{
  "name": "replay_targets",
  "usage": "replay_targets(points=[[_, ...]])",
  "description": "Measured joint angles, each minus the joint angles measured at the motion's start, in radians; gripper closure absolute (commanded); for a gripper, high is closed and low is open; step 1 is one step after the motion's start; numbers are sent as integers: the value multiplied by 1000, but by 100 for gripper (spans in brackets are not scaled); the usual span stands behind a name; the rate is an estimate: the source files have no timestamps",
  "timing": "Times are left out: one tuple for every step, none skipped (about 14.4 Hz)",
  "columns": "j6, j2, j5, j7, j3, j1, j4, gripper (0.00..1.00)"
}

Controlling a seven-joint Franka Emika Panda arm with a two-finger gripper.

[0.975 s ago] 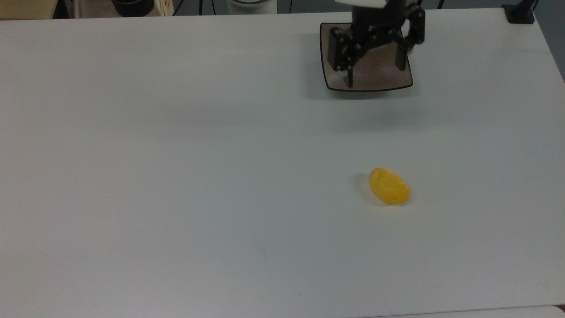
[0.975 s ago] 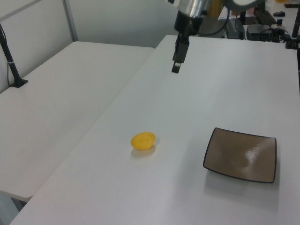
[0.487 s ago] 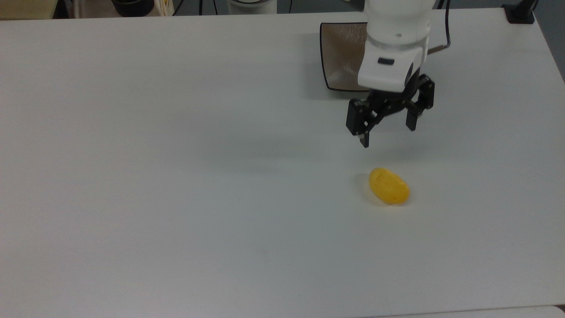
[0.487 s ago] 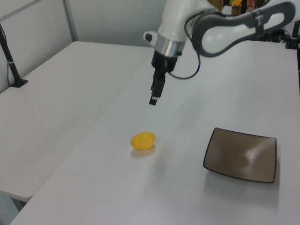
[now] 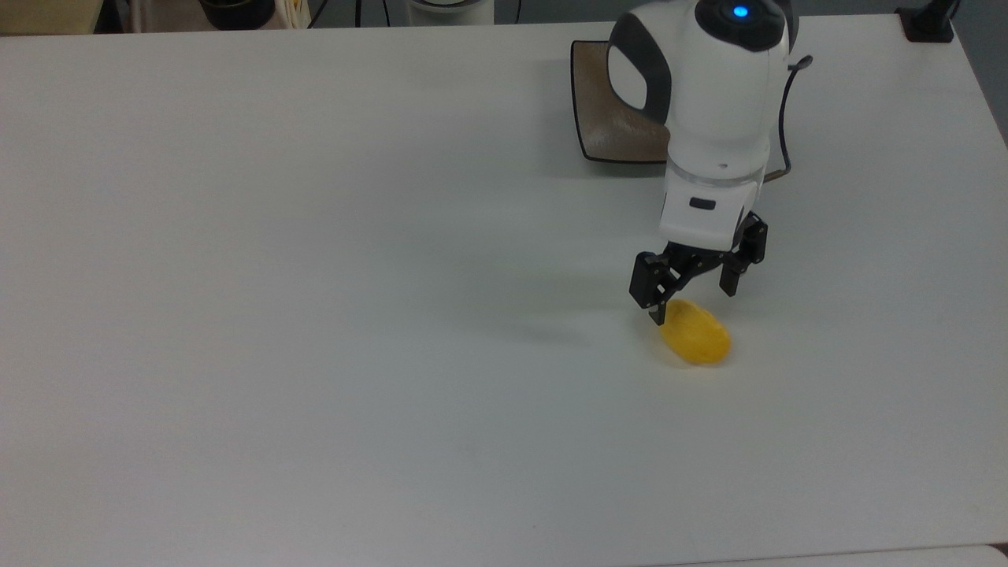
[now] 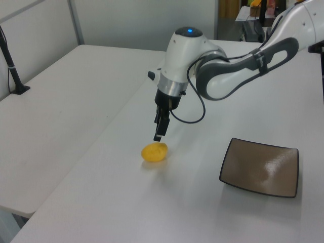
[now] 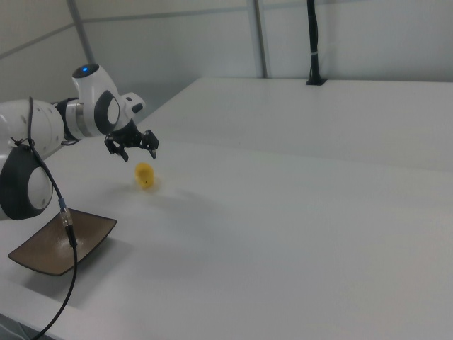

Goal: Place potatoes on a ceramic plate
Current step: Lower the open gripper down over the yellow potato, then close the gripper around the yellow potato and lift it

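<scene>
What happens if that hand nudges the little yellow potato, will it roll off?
Probably a little. The potato is a smooth rounded oval lying loose on the flat white table, so a sideways push would likely rock or roll it. Its glossy skin may slip between the hand's narrow open fingers. It looks small, so likely light to lift.

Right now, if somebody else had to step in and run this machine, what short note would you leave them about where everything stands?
Tool: open, empty, hovering just above the small bright yellow oval potato, not gripping it.
Potato: lying on the white table, apart from the plate.
Square brown-grey ceramic plate: empty; it sits at the table's far edge in the top view, partly behind the arm.
Done: the approach to the potato.
Left: lower, close on the potato, lift it, carry it over and set it on the plate.
</scene>
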Motion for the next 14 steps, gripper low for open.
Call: replay_targets(points=[[12,15,-1,0,0,4,3,0],[31,32,-1,0,0,11,6,0],[41,42,-2,0,0,14,7,0],[48,56,-2,0,0,19,8,0],[55,64,-2,0,1,21,8,0],[67,72,-9,0,1,24,9,4],[72,79,-24,0,1,26,9,12],[73,84,-40,1,1,27,9,18],[74,87,-50,1,1,27,9,23],[74,90,-58,1,1,27,9,32],[74,92,-62,1,1,27,9,49],[74,97,-68,1,1,28,9,70],[74,100,-74,1,1,28,9,87],[74,103,-81,1,1,28,9,94]])
